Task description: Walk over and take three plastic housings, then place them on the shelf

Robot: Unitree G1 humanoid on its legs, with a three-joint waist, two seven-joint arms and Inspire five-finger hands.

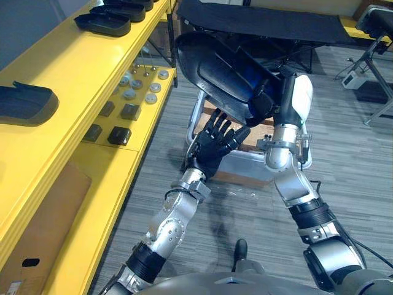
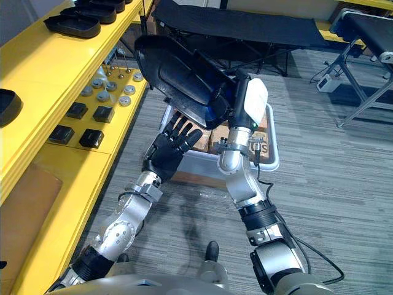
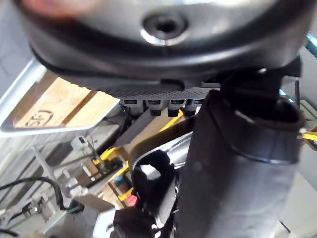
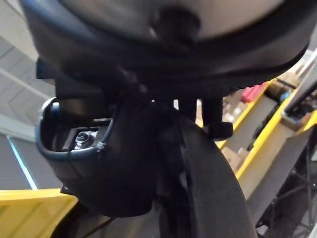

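A large black plastic housing (image 1: 215,67) is held up in the air, tilted, in front of the yellow shelf (image 1: 73,74). My right hand (image 1: 270,101) is shut on its right end, with the white-covered back of the hand on the outside. My left hand (image 1: 218,144) is open just under the housing's lower edge, fingers spread and pointing up. I cannot tell whether they touch it. Other black housings lie on the shelf's top board, one near me (image 1: 24,103) and several in a row further along (image 1: 103,23).
The shelf's lower board carries small black blocks (image 1: 120,135) and round grey discs (image 1: 138,86). A white bin (image 2: 270,161) with cardboard boxes stands on the floor below my hands. A black cot-like table (image 1: 264,21) stands behind it. Grey floor lies open at the right.
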